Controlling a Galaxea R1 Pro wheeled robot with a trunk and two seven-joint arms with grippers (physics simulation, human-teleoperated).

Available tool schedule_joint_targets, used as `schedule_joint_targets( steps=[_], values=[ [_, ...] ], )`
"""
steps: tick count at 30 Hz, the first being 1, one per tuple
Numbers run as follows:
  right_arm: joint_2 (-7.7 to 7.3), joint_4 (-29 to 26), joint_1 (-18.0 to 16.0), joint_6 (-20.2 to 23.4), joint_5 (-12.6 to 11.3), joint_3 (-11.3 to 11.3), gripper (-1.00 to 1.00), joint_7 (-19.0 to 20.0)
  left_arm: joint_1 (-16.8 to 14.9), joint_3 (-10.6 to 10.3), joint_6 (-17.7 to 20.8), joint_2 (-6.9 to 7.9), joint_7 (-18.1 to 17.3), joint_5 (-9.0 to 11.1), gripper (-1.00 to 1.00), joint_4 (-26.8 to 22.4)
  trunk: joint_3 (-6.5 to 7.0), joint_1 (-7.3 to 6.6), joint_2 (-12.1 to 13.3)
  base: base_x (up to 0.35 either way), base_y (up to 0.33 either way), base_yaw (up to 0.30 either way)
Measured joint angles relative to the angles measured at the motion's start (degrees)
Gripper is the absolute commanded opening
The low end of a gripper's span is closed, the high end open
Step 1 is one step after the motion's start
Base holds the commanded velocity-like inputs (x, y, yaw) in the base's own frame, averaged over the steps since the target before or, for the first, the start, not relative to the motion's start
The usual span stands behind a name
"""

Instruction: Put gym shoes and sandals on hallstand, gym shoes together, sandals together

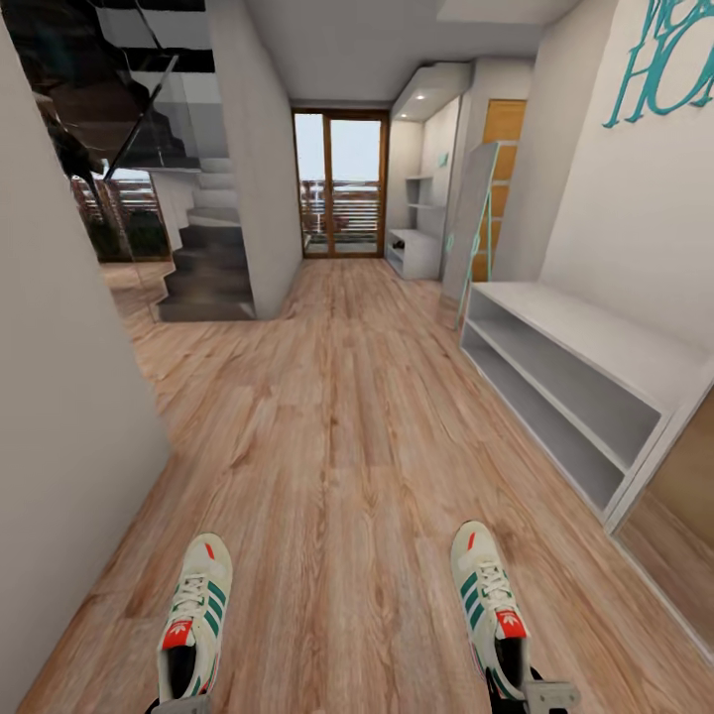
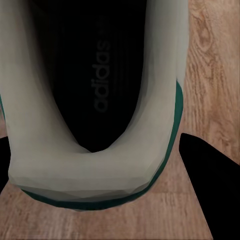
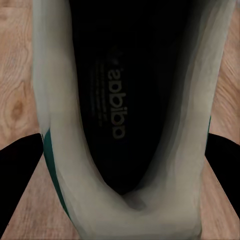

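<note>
Two white gym shoes with green stripes hang above the corridor floor, toes pointing away from me. My left gripper is shut on the heel of the left gym shoe. In the left wrist view, dark fingers flank that shoe's heel. The right gym shoe is held the same way, its heel between the fingers of my shut right gripper. The pale grey hallstand with its upper shelves stands far down the corridor on the right. The sandals show as a small dark shape in the hallstand's lower part.
A low white two-shelf bench lines the right wall close by, with a leaning mirror past it. A grey wall crowds my left side. Stairs rise at the far left, and glass doors close the corridor's end.
</note>
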Motion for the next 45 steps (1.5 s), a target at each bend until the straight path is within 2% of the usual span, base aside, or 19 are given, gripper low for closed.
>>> schedule_joint_targets(
  steps=[45],
  values=[
    [0.00,0.0,0.0,0.0,0.0,0.1,-1.00,0.1,0.0,0.0,0.0,0.00,0.0,0.0,-1.00,0.0,0.02,0.00,0.0,0.338,0.000,-0.002]
  ],
)
